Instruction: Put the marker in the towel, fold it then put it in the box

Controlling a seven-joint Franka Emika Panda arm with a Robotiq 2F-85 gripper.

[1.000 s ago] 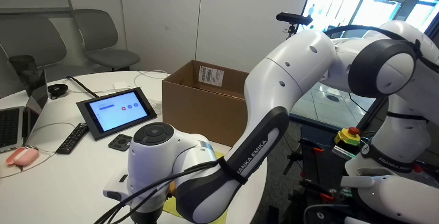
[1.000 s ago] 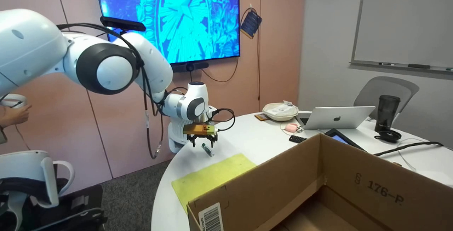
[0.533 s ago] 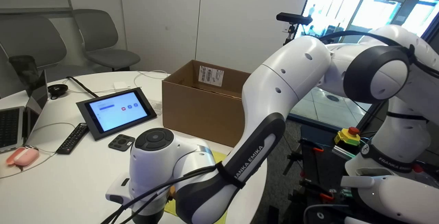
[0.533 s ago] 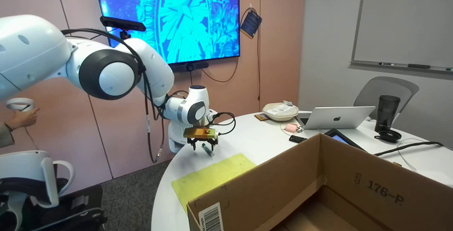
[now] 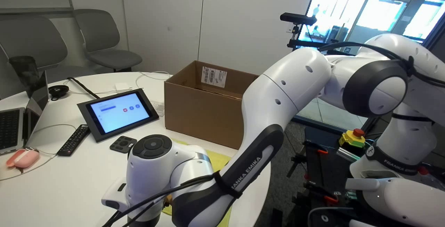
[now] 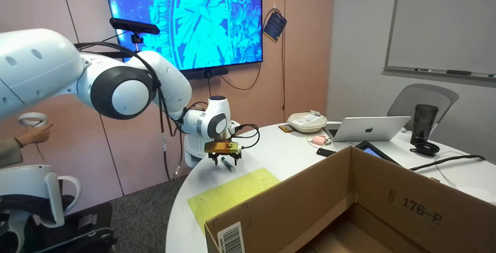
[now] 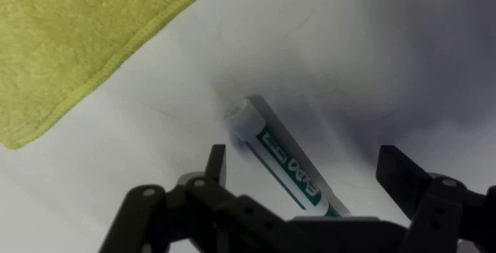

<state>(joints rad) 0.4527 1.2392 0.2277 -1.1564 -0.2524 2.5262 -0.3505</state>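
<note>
One green-labelled marker (image 7: 285,162) lying near the curved edge of the white table surface (image 6: 279,152), white end toward the yellow towel (image 7: 77,43), long axis roughly square to its nearest edge. Reaches with arm (image 6: 170,76) bent, points the gripper (image 6: 226,162) down, has fingers (image 7: 217,164) wide apart astride the marker, holds nothing. Hangs lower than a second ago.

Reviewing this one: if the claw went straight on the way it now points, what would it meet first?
Probably the white tabletop; the open claw would straddle the marker. Depth is unclear, so one finger might brush the marker first.
</note>
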